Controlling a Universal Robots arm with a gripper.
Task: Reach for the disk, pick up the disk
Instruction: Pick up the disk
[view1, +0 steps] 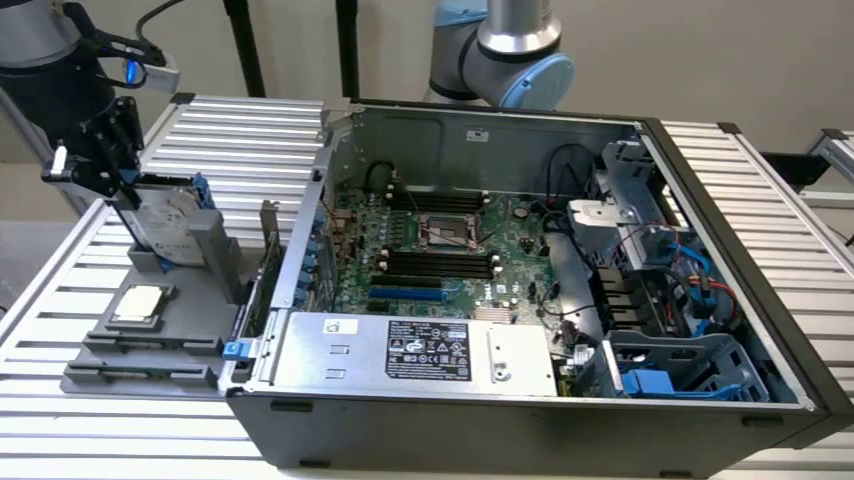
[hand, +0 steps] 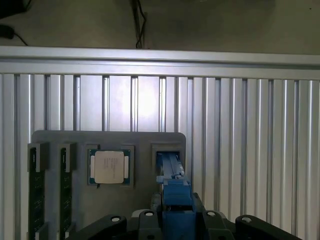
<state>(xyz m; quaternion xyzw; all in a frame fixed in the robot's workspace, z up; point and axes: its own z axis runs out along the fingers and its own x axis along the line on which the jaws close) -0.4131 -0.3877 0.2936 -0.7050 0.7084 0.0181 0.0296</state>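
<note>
The disk (view1: 167, 225) stands on edge in a slot of the grey holder (view1: 200, 262) at the exterior view's left, its silver face and blue carrier showing. My gripper (view1: 124, 195) comes down on its upper end from above, with the jaws closed against the disk's sides. In the wrist view the blue carrier edge of the disk (hand: 171, 172) runs from the holder's slot up between the fingers of my gripper (hand: 175, 202). The disk's lower end still sits in the slot.
A square silver processor chip (view1: 143, 303) (hand: 109, 166) lies in the holder beside the disk, with memory sticks (hand: 36, 200) further along. An open computer case (view1: 534, 400) stands close at the exterior view's right. Everything rests on a slatted aluminium table (view1: 240, 130).
</note>
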